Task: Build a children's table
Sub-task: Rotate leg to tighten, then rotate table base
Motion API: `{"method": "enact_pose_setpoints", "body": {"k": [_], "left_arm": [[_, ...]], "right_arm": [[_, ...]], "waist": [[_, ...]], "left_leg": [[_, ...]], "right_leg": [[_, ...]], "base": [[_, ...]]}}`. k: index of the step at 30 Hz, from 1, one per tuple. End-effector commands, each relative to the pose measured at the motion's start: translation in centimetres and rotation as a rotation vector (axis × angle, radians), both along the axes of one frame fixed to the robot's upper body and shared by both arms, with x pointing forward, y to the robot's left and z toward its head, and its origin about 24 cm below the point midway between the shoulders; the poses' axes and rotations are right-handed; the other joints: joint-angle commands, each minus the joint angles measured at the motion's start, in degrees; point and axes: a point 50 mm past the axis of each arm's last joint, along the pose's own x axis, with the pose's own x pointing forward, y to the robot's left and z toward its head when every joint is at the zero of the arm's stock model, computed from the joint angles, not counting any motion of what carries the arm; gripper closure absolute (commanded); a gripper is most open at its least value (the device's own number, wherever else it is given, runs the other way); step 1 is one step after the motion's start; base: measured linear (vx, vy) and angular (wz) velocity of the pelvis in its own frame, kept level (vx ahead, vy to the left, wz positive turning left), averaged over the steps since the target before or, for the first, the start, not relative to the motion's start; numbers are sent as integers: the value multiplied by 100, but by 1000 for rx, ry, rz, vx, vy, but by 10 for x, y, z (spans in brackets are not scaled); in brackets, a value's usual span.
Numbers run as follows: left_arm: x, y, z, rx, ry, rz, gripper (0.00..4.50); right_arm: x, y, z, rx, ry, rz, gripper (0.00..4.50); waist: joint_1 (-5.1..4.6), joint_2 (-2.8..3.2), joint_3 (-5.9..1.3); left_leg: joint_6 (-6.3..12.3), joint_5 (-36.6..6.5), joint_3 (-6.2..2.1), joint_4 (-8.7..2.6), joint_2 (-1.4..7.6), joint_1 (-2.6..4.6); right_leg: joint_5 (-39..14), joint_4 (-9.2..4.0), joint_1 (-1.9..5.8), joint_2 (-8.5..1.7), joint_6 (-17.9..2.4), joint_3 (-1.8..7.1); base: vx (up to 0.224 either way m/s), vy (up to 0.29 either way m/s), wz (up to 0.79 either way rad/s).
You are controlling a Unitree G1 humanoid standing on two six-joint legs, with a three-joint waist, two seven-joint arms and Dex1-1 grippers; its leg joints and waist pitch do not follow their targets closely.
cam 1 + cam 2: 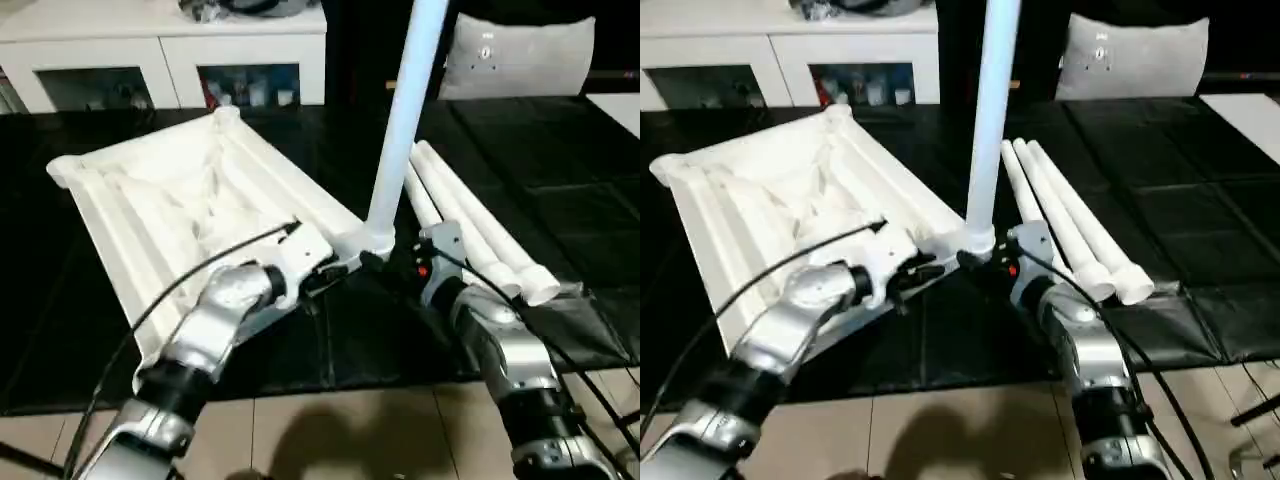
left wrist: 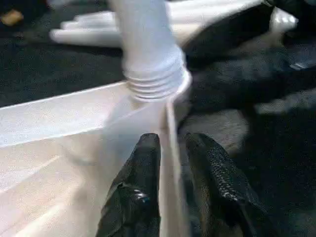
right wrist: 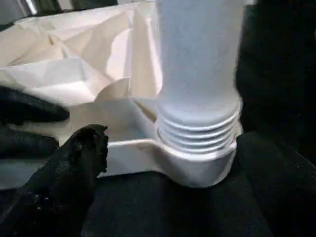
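leg [image 1: 405, 130] in tabletop [image 1: 170, 190] corner socket (upright) | spare legs [image 1: 480, 230] right

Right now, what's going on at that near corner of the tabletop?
The tabletop lies upside down on the black mat. One leg stands upright in the near corner socket, its threads partly showing. The left gripper straddles the tabletop's rim beside that socket. The right gripper sits next to the leg's base, jaws apart and off it. Three more legs lie on the mat to the right.

The upright leg [image 1: 405, 120] runs past the top edge.
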Motion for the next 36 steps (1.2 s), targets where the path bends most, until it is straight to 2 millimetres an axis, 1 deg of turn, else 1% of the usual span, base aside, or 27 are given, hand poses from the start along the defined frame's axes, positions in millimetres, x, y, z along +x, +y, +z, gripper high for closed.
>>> {"method": "enact_pose_setpoints", "body": {"k": [1, 2, 3, 4, 6, 7, 8, 9, 10, 11, 12, 13, 14, 16, 17, 18, 19, 20, 21, 23, 24, 27, 30, 32, 33, 35, 36], "left_arm": [[0, 13, 10, -8, -16, 36, 352], [-1, 15, 11, -7, -18, 39, 352], [-2, 20, 13, 3, -22, 52, 352], [-2, 29, 17, 15, -28, 91, 352], [-2, 50, 25, 52, -48, 172, 352], [-3, 58, 26, 65, -48, 203, 369], [-3, 62, 27, 71, -49, 220, 369], [-5, 75, 29, 105, -43, 265, 388], [-6, 87, 30, 133, -38, 313, 391], [-7, 92, 31, 141, -35, 332, 398], [-9, 109, 33, 188, -23, 413, 398], [-10, 125, 33, 253, -23, 481, 409], [-11, 136, 33, 299, -18, 523, 431], [-12, 140, 34, 320, -12, 542, 438], [-13, 148, 34, 353, -6, 576, 438], [-15, 155, 34, 396, 1, 614, 444], [-16, 161, 35, 436, -1, 644, 444], [-17, 167, 35, 473, -4, 676, 444], [-18, 171, 34, 505, -2, 692, 444], [-21, 176, 31, 549, 9, 700, 444], [-22, 177, 30, 555, 20, 705, 444], [-24, 174, 25, 564, 62, 681, 444], [-30, 161, 13, 531, 142, 573, 444], [-31, 159, 11, 530, 155, 560, 444], [-32, 157, 10, 537, 171, 530, 444], [-36, 154, 7, 541, 202, 473, 444], [-39, 152, 6, 541, 232, 430, 444]], "right_arm": [[-4, 4, 2, -6, 15, 56, 0], [-5, 5, 2, -6, 16, 63, 0], [-7, 6, 2, -12, 15, 83, 0], [-9, 8, 1, -21, 23, 108, 0], [-14, 11, -2, -51, 43, 154, 0], [-15, 12, -4, -58, 53, 165, 0], [-16, 13, -4, -61, 57, 171, 0], [-17, 14, -5, -70, 69, 181, 0], [-18, 15, -6, -75, 82, 188, 0], [-18, 15, -6, -76, 85, 192, 0], [-18, 17, -6, -87, 92, 206, 0], [-17, 18, -7, -96, 94, 209, 0], [-16, 20, -8, -99, 95, 211, 0], [-15, 21, -8, -99, 96, 212, 0], [-14, 22, -8, -104, 96, 214, 0], [-13, 25, -8, -104, 98, 218, 0], [-12, 27, -9, -105, 100, 221, 0], [-12, 29, -9, -107, 101, 223, 0], [-11, 32, -9, -108, 104, 225, 0], [-10, 35, -10, -110, 107, 227, 0], [-9, 37, -10, -110, 110, 228, 0], [-7, 41, -13, -114, 120, 225, 0], [-2, 45, -17, -121, 133, 213, 0], [0, 47, -18, -124, 136, 209, 0], [2, 47, -19, -130, 136, 197, 0], [7, 49, -20, -135, 137, 176, 0], [10, 51, -20, -136, 137, 168, 0]], "waist": [[-4, -8, -339], [3, -3, -337], [0, 4, -310], [7, -1, -303], [-2, -30, -284], [-3, -52, -284], [-3, -52, -284], [8, -53, -288], [-3, -51, -285], [-3, -38, -286], [-10, -42, -294], [-17, -48, -292], [-19, -32, -297], [-25, -33, -294], [-25, -31, -293], [-21, -3, -291], [-18, 6, -292], [-18, -6, -287], [-28, 25, -286], [-18, 22, -289], [-10, 47, -295], [-9, 34, -303], [-4, 36, -305], [-10, 38, -307], [-10, 72, -303], [-14, 58, -298], [-19, 63, -300]], "left_leg": [[360, -754, -70, -337, 245, 21], [344, -820, -74, -342, 250, 34], [257, -1026, -71, -363, 259, 47], [198, -1100, -83, -382, 274, 51], [158, -1195, -81, -398, 267, 50], [139, -1214, -81, -397, 257, 51], [139, -1214, -81, -397, 257, 51], [119, -1140, -94, -399, 263, 47], [121, -1120, -92, -401, 257, 45], [121, -1099, -97, -401, 261, 47], [117, -1035, -90, -386, 253, 62], [138, -964, -90, -383, 243, 49], [135, -949, -91, -383, 244, 54], [132, -937, -89, -379, 246, 66], [126, -921, -91, -379, 246, 62], [104, -974, -89, -381, 251, 77], [93, -1004, -93, -381, 250, 75], [77, -1049, -94, -385, 246, 74], [40, -1108, -100, -388, 245, 76], [20, -1143, -107, -389, 245, 82], [-10, -1121, -110, -386, 247, 87], [-32, -1084, -105, -380, 243, 83], [-44, -1091, -102, -377, 244, 79], [-49, -1117, -98, -372, 240, 79], [-62, -1126, -101, -372, 239, 87], [-83, -1166, -104, -381, 238, 85], [-104, -1231, -109, -389, 243, 89]], "right_leg": [[-165, -373, 340, -414, -1260, 234], [-298, -388, 334, -420, -1244, 232], [-731, -429, 315, -422, -1175, 239], [-901, -428, 312, -425, -1133, 243], [-1096, -445, 297, -408, -1068, 241], [-1207, -458, 292, -412, -1023, 246], [-1207, -458, 292, -412, -1023, 246], [-1177, -425, 290, -421, -1015, 250], [-1152, -421, 290, -408, -1011, 249], [-1124, -418, 286, -416, -1008, 249], [-999, -404, 279, -405, -1021, 252], [-908, -397, 278, -398, -1021, 250], [-866, -392, 275, -395, -1028, 248], [-781, -394, 270, -398, -1059, 250], [-737, -385, 277, -402, -1081, 252], [-681, -376, 251, -390, -1151, 251], [-680, -375, 256, -394, -1162, 249], [-719, -381, 263, -403, -1160, 253], [-726, -382, 258, -398, -1156, 254], [-741, -383, 263, -403, -1143, 255], [-642, -366, 262, -403, -1156, 256], [-516, -354, 268, -408, -1234, 256], [-541, -350, 267, -426, -1288, 262], [-505, -347, 269, -420, -1316, 261], [-466, -351, 261, -413, -1315, 259], [-489, -346, 269, -413, -1316, 257], [-574, -348, 270, -424, -1321, 258]], "base": [[0, 0, 0], [0, 0, 0], [0, 0, 0], [0, 0, 0], [0, 0, 0], [0, 0, 0], [0, 0, 0], [0, 0, 0], [0, 0, 0], [0, 0, 0], [0, 0, 0], [0, 0, 0], [0, 0, 0], [0, 0, 0], [0, 0, 0], [0, 0, 0], [0, 0, 0], [0, 0, 0], [0, 0, 0], [0, 0, 0], [0, 0, 0], [0, 0, 0], [0, 0, 0], [0, 0, 0], [0, 0, 0], [0, 0, 0], [0, 0, 0]]}}
